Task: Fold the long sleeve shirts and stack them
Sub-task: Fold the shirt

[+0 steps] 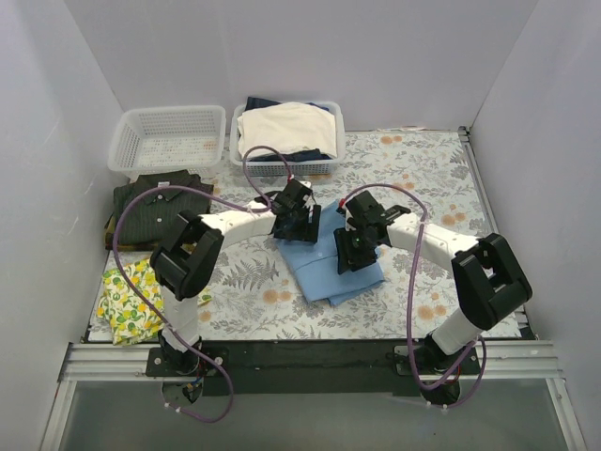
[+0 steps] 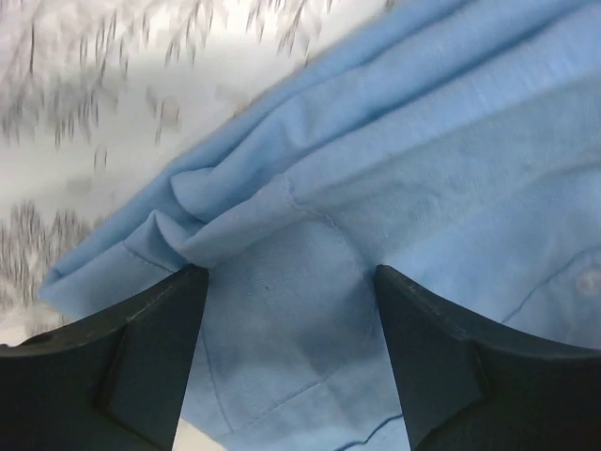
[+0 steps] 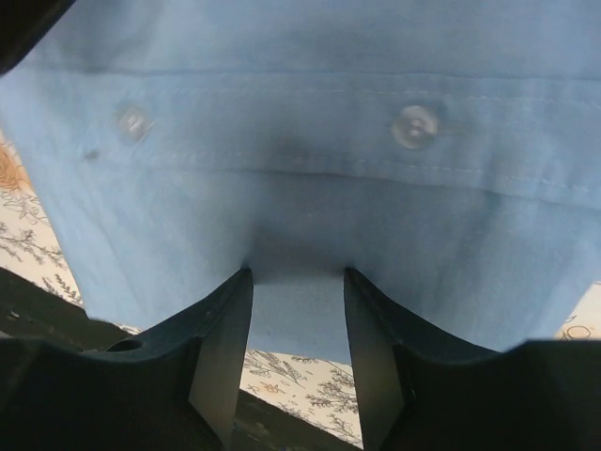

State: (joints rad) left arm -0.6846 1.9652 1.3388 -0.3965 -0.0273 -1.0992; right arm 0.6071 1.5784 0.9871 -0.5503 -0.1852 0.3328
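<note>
Top external: one olive shirt (image 1: 160, 209), one blue shirt (image 1: 324, 268); jaws wide left, unclear right.

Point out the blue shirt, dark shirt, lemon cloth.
blue shirt (image 1: 324, 274): top view, folded body near its front edge.
dark shirt (image 1: 153, 214): top view, chest below collar.
lemon cloth (image 1: 127, 305): top view, middle.

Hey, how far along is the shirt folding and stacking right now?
Done: the dark olive shirt lies folded at far left. In hand: the light blue shirt is partly folded in the middle; the right end effector is partly open over plain cloth, and the left end effector sits open over a crease. Left: finish that fold and stack the two shirts, which lie apart.
</note>
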